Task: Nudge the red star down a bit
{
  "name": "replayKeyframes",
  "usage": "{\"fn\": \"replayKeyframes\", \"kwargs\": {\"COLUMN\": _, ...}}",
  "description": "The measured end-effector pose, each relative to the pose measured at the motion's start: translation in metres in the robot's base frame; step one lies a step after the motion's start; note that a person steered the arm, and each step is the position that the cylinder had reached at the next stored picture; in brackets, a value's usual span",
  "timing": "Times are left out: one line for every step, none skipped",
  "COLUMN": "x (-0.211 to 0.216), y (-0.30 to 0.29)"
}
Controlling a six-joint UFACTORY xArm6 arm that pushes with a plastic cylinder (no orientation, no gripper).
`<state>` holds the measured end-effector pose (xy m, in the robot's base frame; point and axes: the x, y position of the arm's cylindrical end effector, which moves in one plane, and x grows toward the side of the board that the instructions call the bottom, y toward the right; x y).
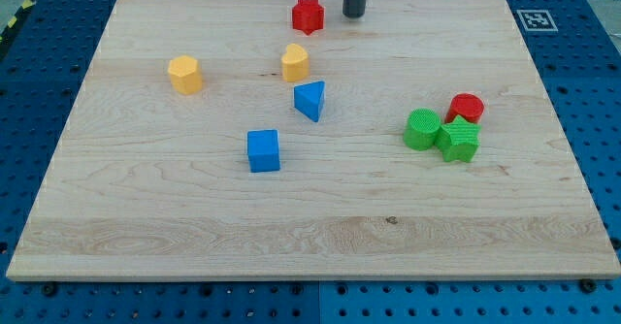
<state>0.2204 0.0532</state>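
Note:
The red star [308, 16] lies near the top edge of the wooden board [146, 208], a little left of centre. My tip [354, 15] stands just to the star's right, at about the same height in the view, with a small gap between them. The rod comes down from the view's top.
A yellow block [295, 62] sits below the star, with a blue triangle [310, 100] under it. A yellow hexagon [184, 74] lies at the left, a blue cube [263, 150] at the lower middle. A green round block [421, 129], a green star [459, 141] and a red cylinder [467, 108] cluster at the right.

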Motion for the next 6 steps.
{"fn": "replayKeyframes", "kwargs": {"x": -0.020, "y": -0.047}}
{"fn": "replayKeyframes", "kwargs": {"x": -0.025, "y": -0.092}}
{"fn": "replayKeyframes", "kwargs": {"x": -0.014, "y": -0.104}}
{"fn": "replayKeyframes", "kwargs": {"x": -0.008, "y": -0.099}}
{"fn": "replayKeyframes", "kwargs": {"x": -0.005, "y": -0.071}}
{"fn": "replayKeyframes", "kwargs": {"x": 0.008, "y": -0.053}}
